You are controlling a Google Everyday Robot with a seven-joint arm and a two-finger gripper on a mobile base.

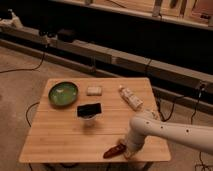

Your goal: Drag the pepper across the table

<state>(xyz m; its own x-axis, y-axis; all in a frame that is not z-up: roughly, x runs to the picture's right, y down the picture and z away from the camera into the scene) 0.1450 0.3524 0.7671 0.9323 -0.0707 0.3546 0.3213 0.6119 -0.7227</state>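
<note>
Where the plank-striped table [60,135] ends, the gripper [128,149], fingers seemingly hidden, meets the tapered pepper [114,150].

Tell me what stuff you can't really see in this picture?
- Gripper: in the camera view it sits at the pepper near the table's front edge, but the arm's wrist covers it.
- Pepper: its right end is hidden behind the gripper, so contact can't be told.
- Arm: its base is cut off by the right edge.
- Dark thing mid-table: too blurry to name.
</note>
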